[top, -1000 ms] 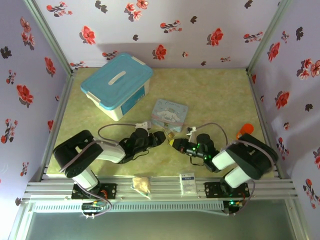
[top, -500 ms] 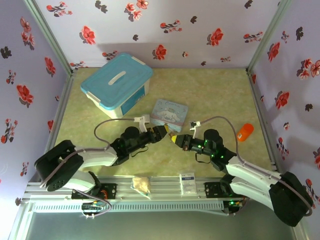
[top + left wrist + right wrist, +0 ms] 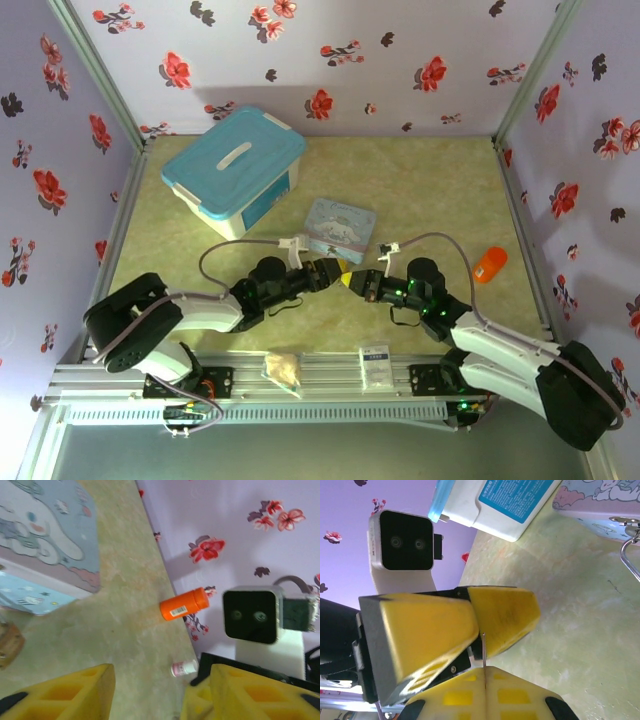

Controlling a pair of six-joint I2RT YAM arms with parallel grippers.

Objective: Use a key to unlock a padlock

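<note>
Starting at the left, we count one blue-lidded storage box point(image 3: 235, 170) at the back and one tan packet point(image 3: 282, 368) on the front rail point(image 3: 330, 374). Next comes the left gripper point(image 3: 330, 271), its yellow fingers point(image 3: 65, 692) standing apart with a clear gap between them and gripping nothing that we can see. Behind it lies one pale blue cartoon tin point(image 3: 340, 226). Just beside the tin's near side sits one padlock point(image 3: 7, 645), a blurred brass lump cut by the frame edge, so we cannot tell which way it points. The right gripper point(image 3: 484, 675) faces the left one nearly tip to tip, clamped tight on one key point(image 3: 483, 647). We see the key edge-on as a thin dark sliver, its long axis in line with the fingers and its tip pointing out toward the left gripper. Further right we count one white packet point(image 3: 375, 361), one small white cap point(image 3: 184, 668) and one orange cylinder point(image 3: 490, 265).
</note>
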